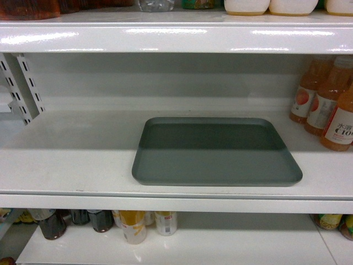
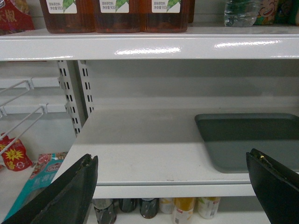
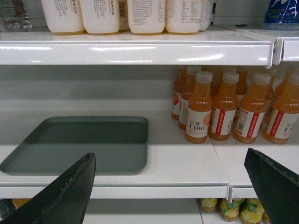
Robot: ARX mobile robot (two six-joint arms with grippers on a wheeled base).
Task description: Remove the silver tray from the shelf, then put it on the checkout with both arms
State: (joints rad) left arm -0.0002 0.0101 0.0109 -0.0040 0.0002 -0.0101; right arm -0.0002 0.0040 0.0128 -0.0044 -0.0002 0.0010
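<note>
Looking straight ahead from the head camera, the grey-green tray (image 1: 215, 152) lies flat on the shelf (image 1: 71, 165), right of centre, its near rim close to the shelf's glossy front edge but not overhanging it. Orange juice bottles (image 1: 325, 105) stand to the tray's right, near it but apart, and bare shelf board stretches away to its left. Neither hand shows in this view, and no checkout is visible anywhere. From the left wrist camera, the left hand (image 2: 173, 186) is spread wide, its two dark fingers framing the lower corners, in front of and a little below the shelf edge; only the tray's left portion shows, at the right of the picture, with open board between it and the slotted uprights (image 2: 77, 93). From the right wrist camera, the right hand (image 3: 170, 186) is likewise spread wide and holds nothing; the tray sits to the left, and a strip of bare shelf separates its right rim from the nearest bottle. Judging from this, the task is at its start, with the tray untouched and both arms holding still. The next move likely calls for each hand to close on one side rim. The upper shelf board (image 1: 176, 38) limits headroom, and the right arm has the tighter room beside the bottles.
</note>
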